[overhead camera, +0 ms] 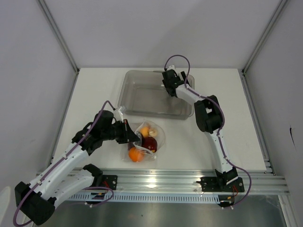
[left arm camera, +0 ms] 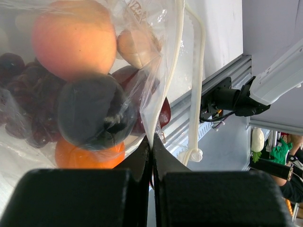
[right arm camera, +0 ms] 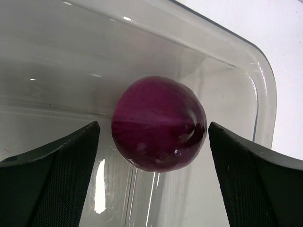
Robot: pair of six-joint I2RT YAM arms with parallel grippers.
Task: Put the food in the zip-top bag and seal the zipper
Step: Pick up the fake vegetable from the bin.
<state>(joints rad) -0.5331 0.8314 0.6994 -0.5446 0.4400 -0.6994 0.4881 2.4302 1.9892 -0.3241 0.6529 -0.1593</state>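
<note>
**Bag held by left gripper with six pieces inside; onion in tray, not gripped**

1. Left gripper (overhead camera: 129, 134): jaws fully closed, pinching a fold of the bag's (overhead camera: 147, 141) film at its left edge. The wrist view shows the film trapped between the fingertips (left arm camera: 152, 144), with nothing else in the grip.

2. Bag: lying on the table (overhead camera: 94, 94) just beyond the near rail (overhead camera: 189, 177), left of centre.
   - Contents seen through the plastic: an orange (left arm camera: 90, 156) nearest the gripper, then a blackish fruit (left arm camera: 92, 111), grapes (left arm camera: 23, 99), a dark red fruit (left arm camera: 163, 111), a peach (left arm camera: 73, 40) and a beige bulb (left arm camera: 137, 47).
   - The pieces lie pressed together.
   - In the top view the orange (overhead camera: 136, 154) lies at the bag's near end.

3. Zipper (left arm camera: 176, 52): seen as two pale strips along the bag's edge beside the pinch. They stand apart over most of their visible length.

4. Tray (overhead camera: 130, 94): at the far side of the table, just beyond the bag.

5. Right gripper (overhead camera: 169, 82): over the tray's far right part, jaws spread wide.

6. Onion (right arm camera: 158, 118): resting on the tray floor near a rounded corner. It sits between the right gripper's fingers (right arm camera: 57, 165), with a clear gap on the left side only, and the right gripper holds nothing. The top view does not show the onion.
</note>
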